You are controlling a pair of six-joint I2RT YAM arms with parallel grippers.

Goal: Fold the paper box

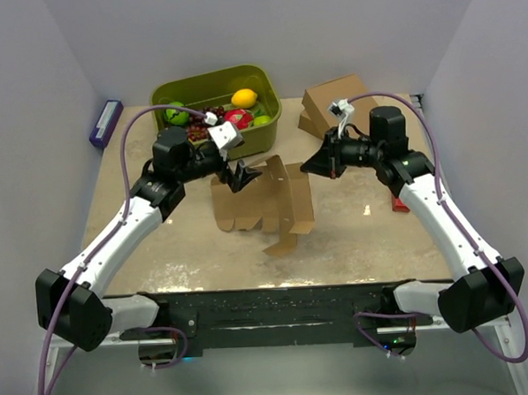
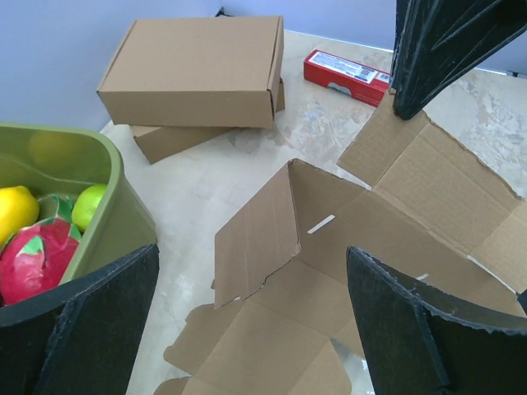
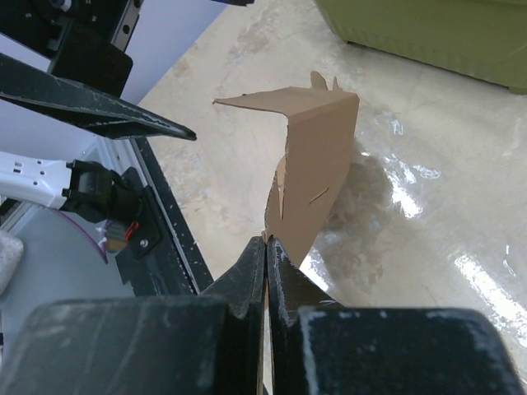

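The brown cardboard box blank [image 1: 264, 202] is held up partly unfolded over mid-table, with some panels standing up. My right gripper [image 1: 311, 166] is shut on the edge of its raised right panel; in the right wrist view the fingers [image 3: 266, 243] pinch the cardboard [image 3: 317, 156] edge-on. My left gripper [image 1: 236, 177] is open just above the blank's left side. In the left wrist view its fingers [image 2: 254, 255] straddle the cardboard [image 2: 346, 222] without touching it, and a raised flap [image 2: 255, 234] stands between them.
A green bin [image 1: 165, 92] of fruit stands behind the blank, close to my left gripper. Two folded boxes [image 1: 339, 101] are stacked at the back right. A small red box [image 1: 399, 205] lies by the right arm. A purple object [image 1: 106, 123] lies far left.
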